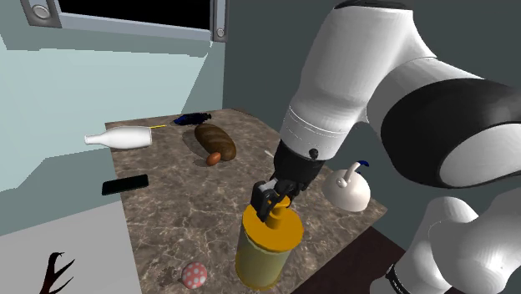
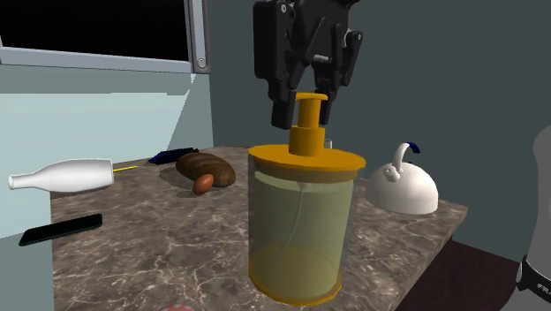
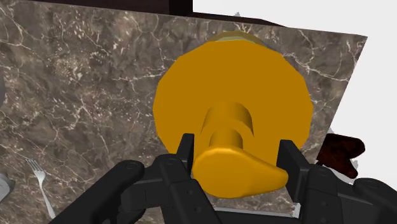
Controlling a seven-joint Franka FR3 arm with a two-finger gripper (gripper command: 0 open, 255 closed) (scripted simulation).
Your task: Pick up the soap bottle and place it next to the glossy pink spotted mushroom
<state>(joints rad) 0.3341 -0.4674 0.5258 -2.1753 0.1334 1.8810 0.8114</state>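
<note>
Closest to the wrist camera, the black gripper [image 3: 237, 147] is around the pump head of the soap bottle [image 3: 254, 83], one finger on either side, the jaws wide open; the bottle, clear yellow with an orange lid, stands upright on the marble counter [image 1: 167, 217] near its front edge; in the shoulder view the pink spotted mushroom [image 1: 194, 274] sits just beside the bottle's base, on that view's left; a white kettle [image 1: 347, 190] stands near the bottle on the other side; farther back lie a brown loaf [image 1: 215, 140], a black phone [image 1: 125, 185] and a white bottle [image 1: 118, 137] on its side.
</note>
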